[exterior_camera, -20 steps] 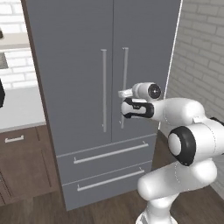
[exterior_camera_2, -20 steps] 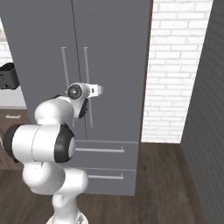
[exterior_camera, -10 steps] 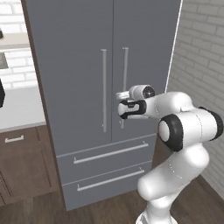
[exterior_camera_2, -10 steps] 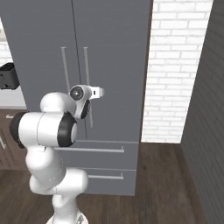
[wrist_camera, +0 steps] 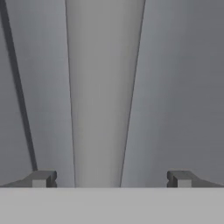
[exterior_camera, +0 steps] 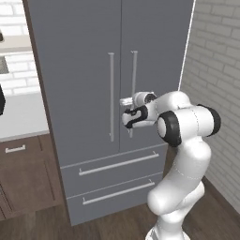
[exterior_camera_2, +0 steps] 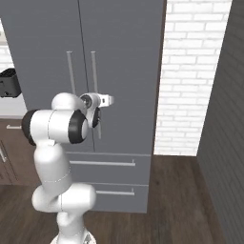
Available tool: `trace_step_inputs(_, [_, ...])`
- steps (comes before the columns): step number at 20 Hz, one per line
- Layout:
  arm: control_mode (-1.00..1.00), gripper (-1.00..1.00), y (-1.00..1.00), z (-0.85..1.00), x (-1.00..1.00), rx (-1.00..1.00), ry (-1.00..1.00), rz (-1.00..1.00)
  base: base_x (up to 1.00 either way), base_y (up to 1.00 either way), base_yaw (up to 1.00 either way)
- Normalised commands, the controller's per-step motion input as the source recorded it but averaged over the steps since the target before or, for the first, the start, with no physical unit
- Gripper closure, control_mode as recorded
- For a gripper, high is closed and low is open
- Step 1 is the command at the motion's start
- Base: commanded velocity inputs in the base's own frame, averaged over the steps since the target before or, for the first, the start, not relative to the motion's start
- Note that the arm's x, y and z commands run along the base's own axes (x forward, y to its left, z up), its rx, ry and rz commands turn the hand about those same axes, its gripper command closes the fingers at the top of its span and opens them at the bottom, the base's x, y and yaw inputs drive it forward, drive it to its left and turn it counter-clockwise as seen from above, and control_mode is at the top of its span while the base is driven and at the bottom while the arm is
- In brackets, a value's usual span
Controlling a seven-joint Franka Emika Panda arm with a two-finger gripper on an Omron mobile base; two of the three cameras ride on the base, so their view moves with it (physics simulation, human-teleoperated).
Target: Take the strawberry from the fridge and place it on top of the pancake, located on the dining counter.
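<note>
The gripper [wrist_camera: 109, 178] stands spread wide and grasps nothing; in the hand view its two dark fingertips [wrist_camera: 41, 178] rise on either side of the right door's silver bar handle [wrist_camera: 104, 92], which runs up between them, with clear gaps on both sides; whether the pads touch the bar cannot be told; in the left base view the gripper [exterior_camera: 127, 118] sits at the lower part of that handle [exterior_camera: 134, 70], on the right door of the fridge [exterior_camera: 84, 70]; the twin handle of the left door [exterior_camera: 111, 93] stands just beside it across the centre seam; both doors are shut, so the strawberry cannot be seen; two lower drawers [exterior_camera: 112, 164] lie below the hand; a brown wooden cabinet [exterior_camera: 23, 173] flanks the fridge to its left, a white brick wall [exterior_camera_2: 195, 71] to its right
</note>
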Motion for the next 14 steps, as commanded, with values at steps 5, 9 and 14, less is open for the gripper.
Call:
trace_step_inputs(5, [-1.0,-1.0,0.01,-0.25,0.47,0.0,-0.03,0.0,0.0,0.0,0.0])
trace_step_inputs(9, [-1.0,-1.0,0.09,-0.28,0.77,0.0,0.0,0.0,0.0,0.0,0.0])
trace_step_inputs(14, [-1.0,1.0,0.19,-0.12,0.76,-0.01,0.01,0.0,0.0,0.0,0.0])
